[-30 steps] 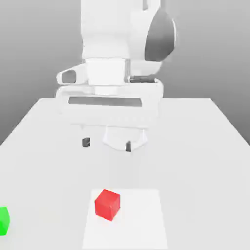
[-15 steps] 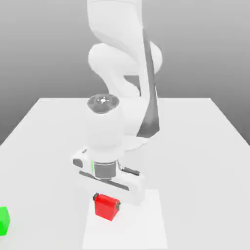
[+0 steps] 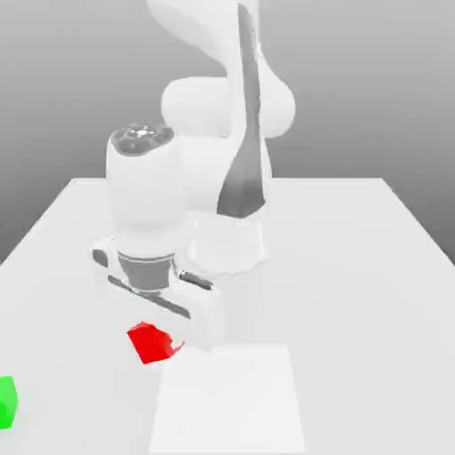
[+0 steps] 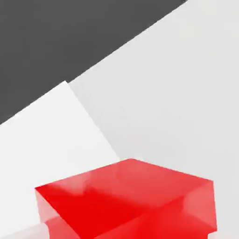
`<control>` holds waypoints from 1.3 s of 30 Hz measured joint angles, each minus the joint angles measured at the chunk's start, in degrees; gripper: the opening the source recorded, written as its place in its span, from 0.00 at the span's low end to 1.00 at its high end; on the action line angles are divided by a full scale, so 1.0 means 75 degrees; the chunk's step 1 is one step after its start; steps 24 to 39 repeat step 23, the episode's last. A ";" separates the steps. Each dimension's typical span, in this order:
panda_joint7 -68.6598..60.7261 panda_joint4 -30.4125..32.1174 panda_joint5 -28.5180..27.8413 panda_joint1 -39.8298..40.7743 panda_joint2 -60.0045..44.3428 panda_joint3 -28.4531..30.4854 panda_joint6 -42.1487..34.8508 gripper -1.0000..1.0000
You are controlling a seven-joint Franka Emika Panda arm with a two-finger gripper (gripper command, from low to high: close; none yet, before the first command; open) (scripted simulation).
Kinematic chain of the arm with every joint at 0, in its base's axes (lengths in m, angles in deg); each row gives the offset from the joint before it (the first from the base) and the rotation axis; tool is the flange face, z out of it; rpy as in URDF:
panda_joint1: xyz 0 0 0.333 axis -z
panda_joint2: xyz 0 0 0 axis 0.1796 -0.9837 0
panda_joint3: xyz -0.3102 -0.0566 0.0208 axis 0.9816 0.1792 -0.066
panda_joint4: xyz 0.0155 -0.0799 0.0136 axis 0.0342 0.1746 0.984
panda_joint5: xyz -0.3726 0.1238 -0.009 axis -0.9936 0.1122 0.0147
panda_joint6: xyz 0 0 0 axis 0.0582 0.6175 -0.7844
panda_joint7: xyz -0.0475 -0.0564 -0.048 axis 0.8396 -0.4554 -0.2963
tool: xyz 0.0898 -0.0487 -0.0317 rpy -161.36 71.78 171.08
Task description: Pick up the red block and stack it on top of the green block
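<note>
My gripper (image 3: 156, 345) is clamped on the red block (image 3: 151, 342), block tilted and lifted clear of the worktop (image 3: 355, 267). In the exterior view it hangs just off the left edge of the pale square patch (image 3: 227, 400). Green block (image 3: 6, 402) sits on the worktop at the exterior view's far left edge, well apart. Hand view: red block (image 4: 126, 200) right up close.
</note>
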 joint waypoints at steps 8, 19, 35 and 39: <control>0.0737 -0.2211 0.0599 0.1132 -0.1094 0.1076 -0.1171 0.00; 0.0508 -0.2550 0.1131 0.1528 -0.2357 0.0884 -0.0285 1.00; 0.0752 -0.2508 0.0787 0.1420 -0.1591 0.1054 -0.0992 1.00; 0.0752 -0.2508 0.0787 0.1420 -0.1591 0.1054 -0.0992 1.00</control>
